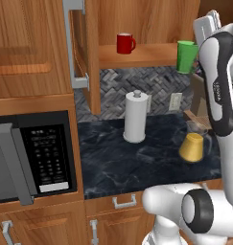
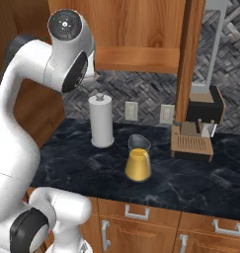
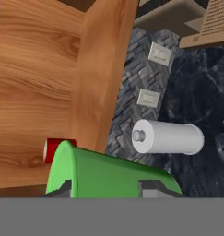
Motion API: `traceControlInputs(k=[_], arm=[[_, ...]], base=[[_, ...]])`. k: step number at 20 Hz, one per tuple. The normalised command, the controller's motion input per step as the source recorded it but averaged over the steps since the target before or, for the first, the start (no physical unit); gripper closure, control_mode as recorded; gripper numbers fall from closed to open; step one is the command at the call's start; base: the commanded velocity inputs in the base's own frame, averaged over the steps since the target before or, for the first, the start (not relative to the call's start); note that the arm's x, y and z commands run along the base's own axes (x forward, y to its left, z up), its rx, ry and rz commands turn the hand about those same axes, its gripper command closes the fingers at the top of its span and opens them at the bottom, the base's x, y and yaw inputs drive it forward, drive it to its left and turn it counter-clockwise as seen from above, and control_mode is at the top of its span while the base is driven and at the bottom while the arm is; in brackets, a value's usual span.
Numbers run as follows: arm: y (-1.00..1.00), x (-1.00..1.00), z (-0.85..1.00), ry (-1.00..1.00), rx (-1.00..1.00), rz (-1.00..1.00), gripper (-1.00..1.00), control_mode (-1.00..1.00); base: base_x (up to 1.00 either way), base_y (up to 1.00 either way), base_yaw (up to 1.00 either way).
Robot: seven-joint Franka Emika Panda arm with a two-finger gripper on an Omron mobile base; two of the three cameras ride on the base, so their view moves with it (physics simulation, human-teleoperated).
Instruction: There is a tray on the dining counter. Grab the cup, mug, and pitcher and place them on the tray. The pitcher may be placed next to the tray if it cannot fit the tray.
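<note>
Green, handleless, tapered cup (image 1: 186,56) sits pinched in the two-finger gripper (image 3: 104,186) at the wooden cabinet shelf's (image 1: 137,55) right end, apparently ready for carrying; the red handled mug (image 1: 124,43) waits mid-shelf, the yellow-bottomed glass pitcher (image 2: 138,159) on the black counter (image 2: 190,178) below.

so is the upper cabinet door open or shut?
Open: the cabinet door stands swung out edge-on, baring the shelf with the red mug.

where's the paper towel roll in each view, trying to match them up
left base view: paper towel roll stands upright at centre, on the black counter below the shelf.
right base view: it stands left of centre, left of the pitcher.
hand view: it appears lying sideways, right of centre.
shared landmark: the herringbone backsplash behind it.
</note>
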Motion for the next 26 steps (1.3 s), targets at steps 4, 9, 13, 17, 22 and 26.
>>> traceControlInputs(k=[4, 9, 13, 17, 22, 26], arm=[[0.00, -0.78, -0.03, 0.11, 0.00, 0.00, 1.00, -1.00], [0.00, -0.56, -0.09, 0.04, 0.00, 0.00, 1.00, -1.00], [0.00, -0.57, -0.17, 0.04, 0.00, 0.00, 1.00, -1.00], [0.00, -0.41, -0.37, 0.00, 0.00, 0.00, 1.00, -1.00], [0.00, -0.06, -0.39, -0.06, -0.01, 0.00, 1.00, -1.00], [0.00, 0.00, -0.29, -0.04, -0.09, 0.00, 1.00, -1.00]], base=[[0.00, 0.00, 0.00], [0.00, 0.00, 0.00], [0.00, 0.00, 0.00], [0.00, 0.00, 0.00], [0.00, 0.00, 0.00], [0.00, 0.00, 0.00]])
